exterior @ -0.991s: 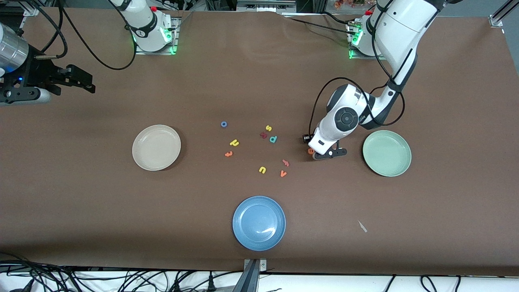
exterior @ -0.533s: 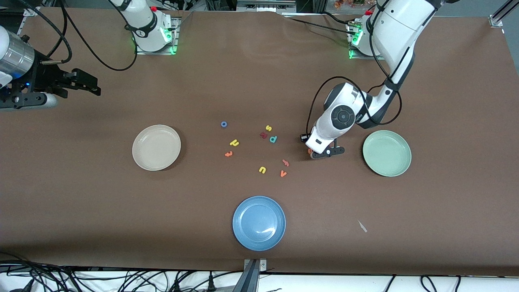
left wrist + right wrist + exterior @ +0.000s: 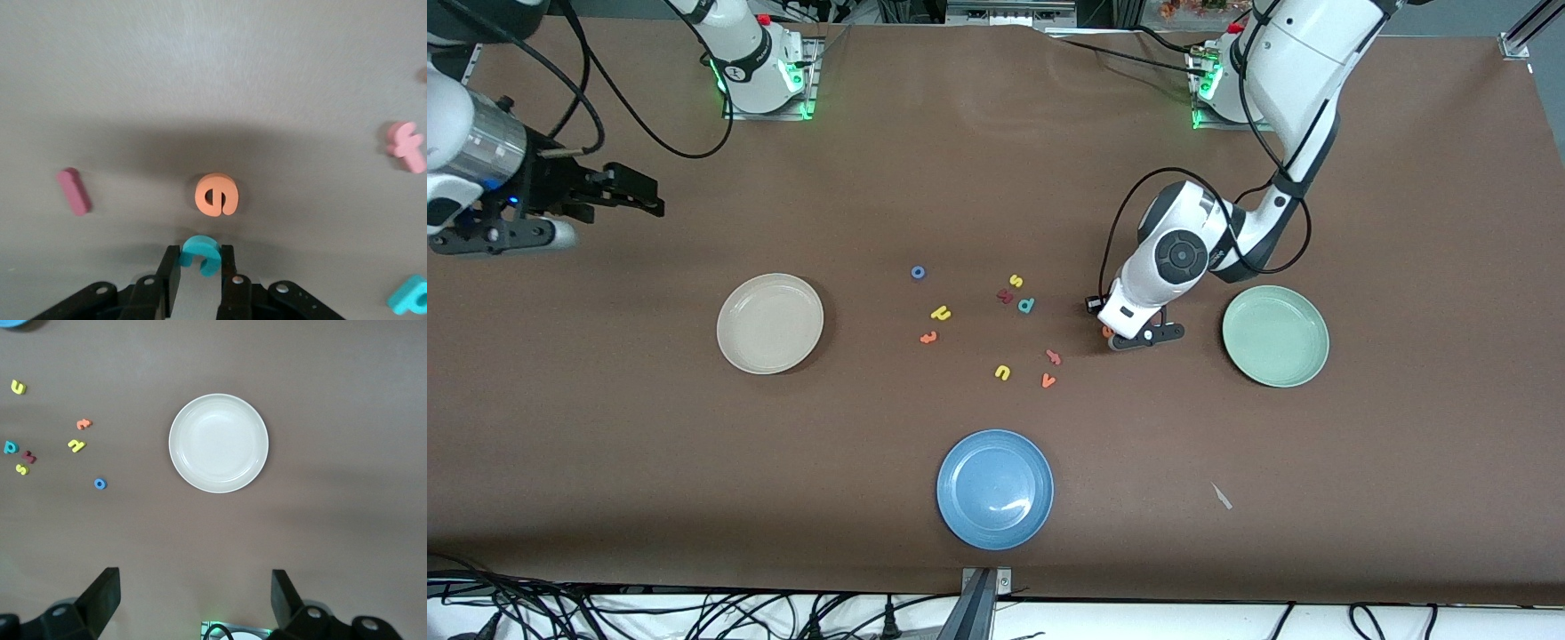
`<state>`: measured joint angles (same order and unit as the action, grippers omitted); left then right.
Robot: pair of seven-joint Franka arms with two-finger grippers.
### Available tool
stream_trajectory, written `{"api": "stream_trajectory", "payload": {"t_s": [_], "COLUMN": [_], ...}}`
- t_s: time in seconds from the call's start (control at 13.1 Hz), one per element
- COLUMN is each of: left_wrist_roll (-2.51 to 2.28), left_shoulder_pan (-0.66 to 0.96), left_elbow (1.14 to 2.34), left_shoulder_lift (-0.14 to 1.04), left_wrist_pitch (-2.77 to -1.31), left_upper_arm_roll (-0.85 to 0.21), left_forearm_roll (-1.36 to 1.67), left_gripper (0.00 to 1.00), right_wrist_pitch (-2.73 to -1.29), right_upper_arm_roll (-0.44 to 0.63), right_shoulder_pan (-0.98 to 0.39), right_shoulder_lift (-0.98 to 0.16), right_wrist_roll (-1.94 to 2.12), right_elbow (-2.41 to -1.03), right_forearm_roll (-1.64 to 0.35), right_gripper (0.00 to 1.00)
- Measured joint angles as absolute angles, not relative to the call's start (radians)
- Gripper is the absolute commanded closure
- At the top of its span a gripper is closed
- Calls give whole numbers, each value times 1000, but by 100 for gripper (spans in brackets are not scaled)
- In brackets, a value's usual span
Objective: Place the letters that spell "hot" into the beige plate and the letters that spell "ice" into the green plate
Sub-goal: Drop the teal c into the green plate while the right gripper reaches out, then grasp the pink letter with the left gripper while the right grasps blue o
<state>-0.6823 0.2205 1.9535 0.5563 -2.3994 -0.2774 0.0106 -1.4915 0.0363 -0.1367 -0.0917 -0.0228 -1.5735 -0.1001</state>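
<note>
1. Left pincer point(image 3: 200, 280): low over the desk point(image 3: 996, 178) beside the green plate point(image 3: 1275, 336), fingers clenched on the teal c point(image 3: 200, 252). Only the lower part of the c sits between the pads. Risk: so shallow a hold on soft foam may let the c pivot or slip out on the lift.

2. Orange e point(image 3: 216, 195): flat on the desk just beside the held c. Risk: a drag instead of a clean vertical lift could nudge it off position.

3. Dark red i point(image 3: 73, 191): flat on the desk, apart from the e. A pink letter point(image 3: 407, 145) and the teal p point(image 3: 408, 295) lie toward the cluster. Risk: the teal p matches the c in colour and could be picked in error.

4. Green plate: empty, near the left pincer, toward the left arm's end. Risk: a release from height may bounce the light c over the shallow rim.

5. Right pincer point(image 3: 197, 600): released, fingers wide, held high over the desk at the right arm's end; arm moving in over the desk. Beige plate point(image 3: 769, 323) empty.

6. Blue o point(image 3: 918, 272), yellow h point(image 3: 940, 312), orange t point(image 3: 928, 337): on the desk between the beige plate and the cluster. Risk: the yellow u point(image 3: 1002, 372) resembles the h.
</note>
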Motion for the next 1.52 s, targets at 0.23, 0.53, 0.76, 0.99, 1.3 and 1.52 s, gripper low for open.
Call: {"api": "stream_trajectory", "payload": {"t_s": [0.23,0.53,0.76,0.99,1.3,1.52], "left_wrist_roll": [-662,-443,-310,-298,-298,-300], "left_shoulder_pan": [172,-19,-164,-205,-208,-207], "left_elbow": [1918,1917,1941,1957,1956,1942], "left_shoulder_lift": [438,317,340,457,536,529], "left_wrist_pitch": [-2216,-2024,-2022,-2123,-2160,-2159], "left_upper_arm_roll": [-268,-258,-254,-255,-259,-271], "left_forearm_roll": [10,7,-87,-172,-176,-176], "left_gripper": [88,87,86,82,0,0], "right_wrist_pitch": [-1492,-1495,-1591,-1736,-1971,-2170], "right_upper_arm_roll": [22,17,-33,-157,-271,-343], "right_shoulder_pan": [-171,-177,-180,-189,-195,-197], "right_shoulder_lift": [-145,-187,-225,-242,-245,-248], "right_wrist_roll": [-23,-22,-58,-256,-419,-521], "right_elbow": [-1573,-1573,-1581,-1650,-1816,-1971], "right_forearm_roll": [-100,-101,-124,-126,-125,-124], "right_gripper": [0,0,0,0,0,0]}}
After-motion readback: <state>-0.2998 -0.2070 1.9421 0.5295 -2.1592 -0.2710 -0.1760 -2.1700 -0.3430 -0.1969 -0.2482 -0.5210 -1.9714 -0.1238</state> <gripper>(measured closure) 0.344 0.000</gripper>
